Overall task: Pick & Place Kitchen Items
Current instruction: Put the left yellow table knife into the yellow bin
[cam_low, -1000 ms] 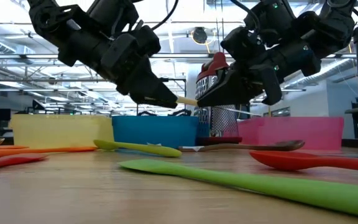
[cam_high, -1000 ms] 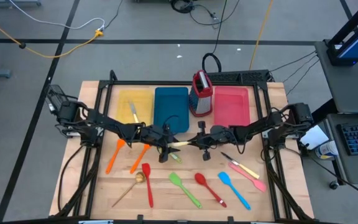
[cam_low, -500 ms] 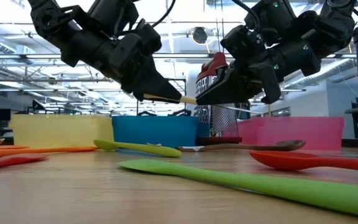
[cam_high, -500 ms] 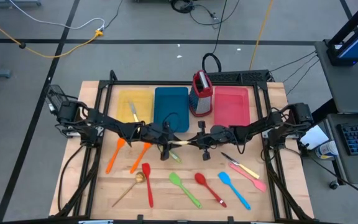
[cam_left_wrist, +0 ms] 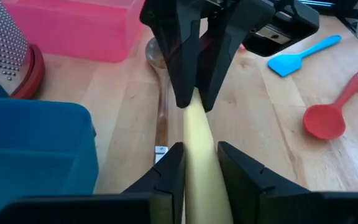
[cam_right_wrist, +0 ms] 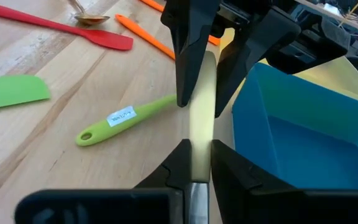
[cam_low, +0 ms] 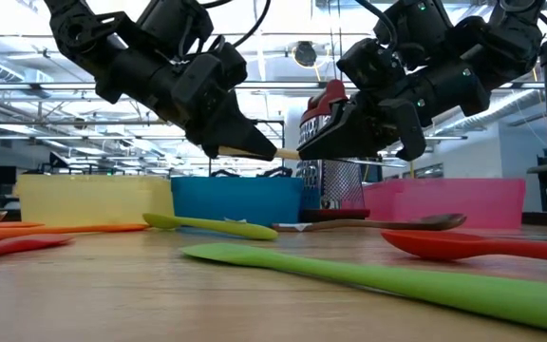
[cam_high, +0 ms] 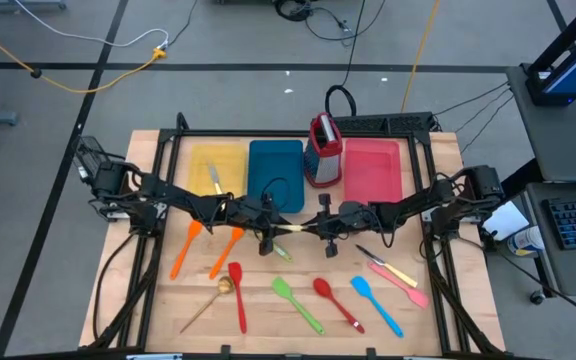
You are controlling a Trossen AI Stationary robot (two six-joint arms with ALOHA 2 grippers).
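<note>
We are clamping both jaws on the cream-handled utensil (cam_left_wrist: pixel 201 155) midair; pulling unevenly risks dropping it onto the surface (cam_high: pixel 268 310).

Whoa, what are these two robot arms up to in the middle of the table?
They are passing one utensil between them. The right claw and the left claw both pinch a cream-handled utensil held in the air above the wooden table, in front of the blue tray. Other utensils, among them a green spatula and a red spoon, lie on the table, and one piece already lies in the yellow tray.
</note>
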